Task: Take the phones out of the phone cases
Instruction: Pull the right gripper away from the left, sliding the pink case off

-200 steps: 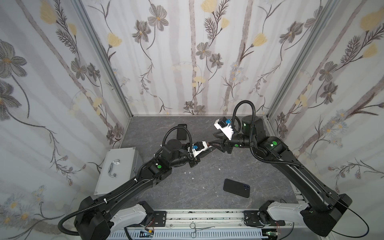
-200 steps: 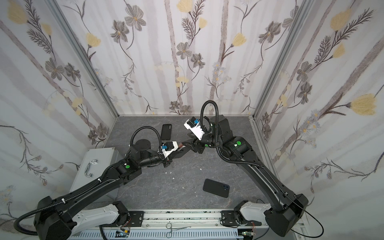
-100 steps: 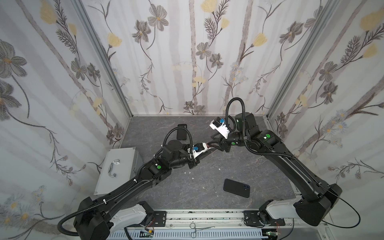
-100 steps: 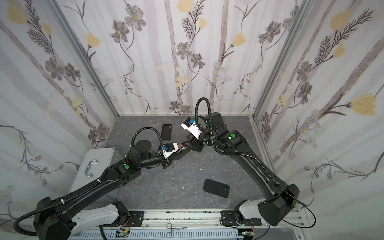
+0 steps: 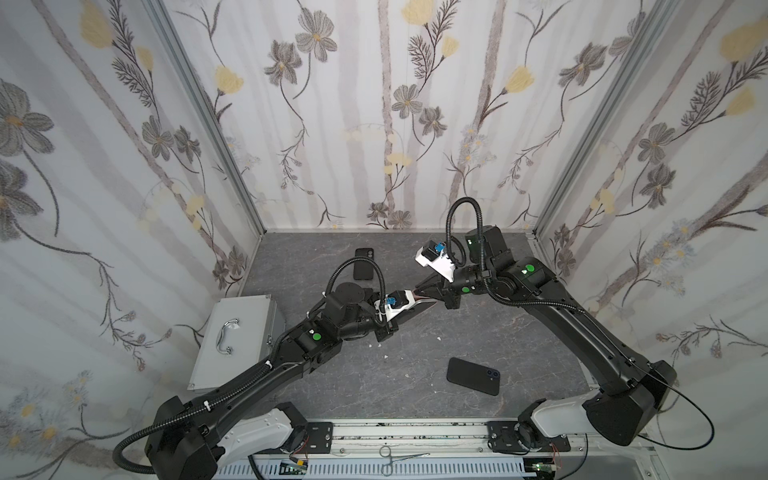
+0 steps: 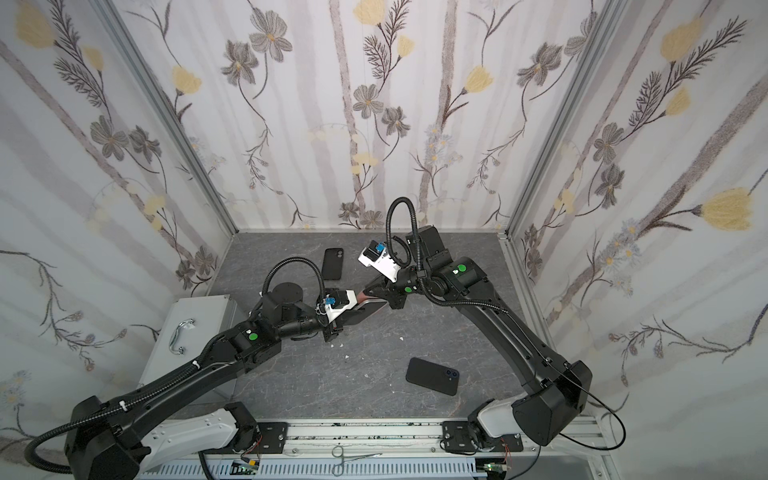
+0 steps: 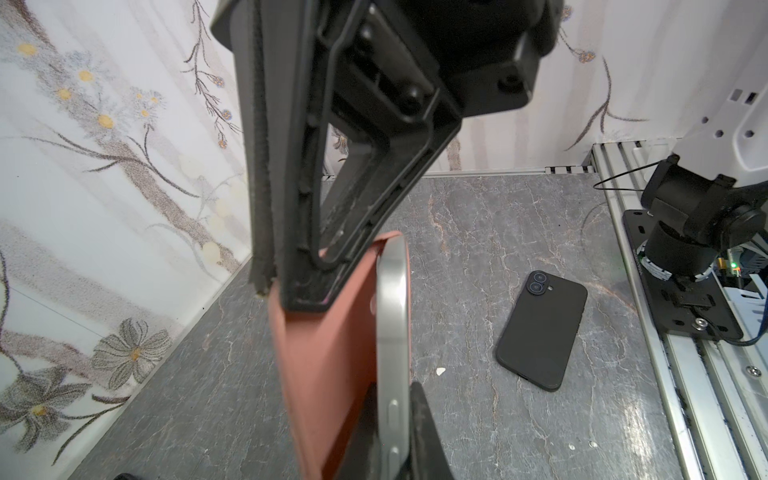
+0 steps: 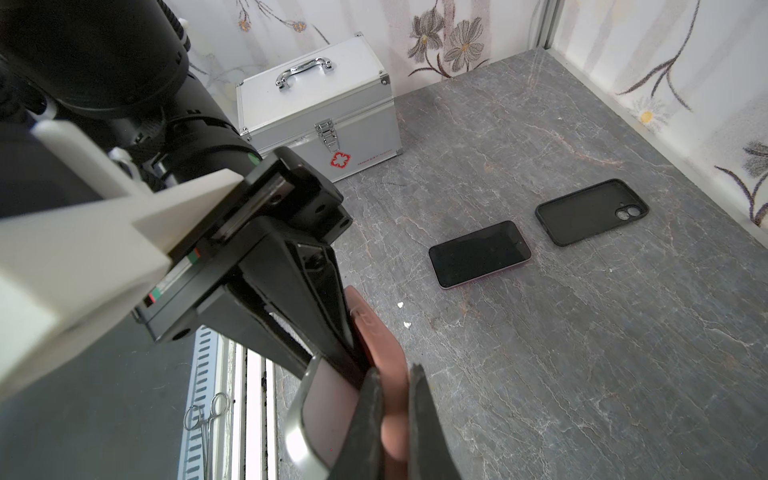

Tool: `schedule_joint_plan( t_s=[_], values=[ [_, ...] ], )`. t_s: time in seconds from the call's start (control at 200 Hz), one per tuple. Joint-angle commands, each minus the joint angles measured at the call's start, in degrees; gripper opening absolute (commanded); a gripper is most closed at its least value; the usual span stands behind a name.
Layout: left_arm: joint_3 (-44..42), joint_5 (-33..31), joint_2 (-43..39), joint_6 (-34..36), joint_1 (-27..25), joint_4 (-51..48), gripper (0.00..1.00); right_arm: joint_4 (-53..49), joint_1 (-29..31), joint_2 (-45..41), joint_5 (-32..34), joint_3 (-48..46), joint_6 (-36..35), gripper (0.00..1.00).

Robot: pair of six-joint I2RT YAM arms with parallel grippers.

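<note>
A: Where is the phone [image 7: 392, 316]?
B: Up in the air over the middle of the tabletop [image 5: 519, 324], between the two arms and partly in its reddish-brown case [image 7: 320, 365]. Its silver edge shows bare along one side, where the case wall stands away from it.
A: And the left gripper [image 5: 409, 312]?
B: Clamped on the phone (whether one finger also presses the case, I cannot tell).
A: The right gripper [image 8: 395, 374]?
B: Pinched together on the loose edge of the case. Its tips nearly meet, with only the thin wall between them.
A: Anything else lying about?
B: A black phone [image 5: 473, 376] lies camera side up nearer the front, well apart from both arms. An empty black case [image 5: 364, 264] rests near the back wall, and the right wrist view shows a dark-screened phone [image 8: 480, 253] just beside it. A silver box [image 5: 237, 332] with a handle sits at the left side.
</note>
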Motion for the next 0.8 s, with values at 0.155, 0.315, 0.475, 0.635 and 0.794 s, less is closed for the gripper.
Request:
schedule_joint_plan(
  t_s=[0.155,0.315,0.475,0.635,0.794],
  values=[
    [0.36,0.72,-0.37,-0.61,-0.04,7.45,0.0,2.03,-0.98,-0.35,0.55,-0.37,4.56,0.0],
    [0.32,2.06,-0.01,-1.67,-0.02,8.24,0.0,6.98,-1.88,-0.87,4.35,-2.68,9.68,0.0],
    [0.28,2.9,-0.71,-2.66,-0.25,8.95,0.0,10.44,-2.62,-1.57,7.14,-4.63,13.84,0.0],
    [0.19,3.59,-0.89,-2.81,-0.26,9.38,0.0,13.02,-3.75,-1.78,8.67,-5.38,18.47,0.0],
    [0.38,5.04,-0.89,-3.66,-0.22,9.93,0.0,14.27,-3.93,-1.69,12.53,-5.53,22.09,0.0]
  ],
)
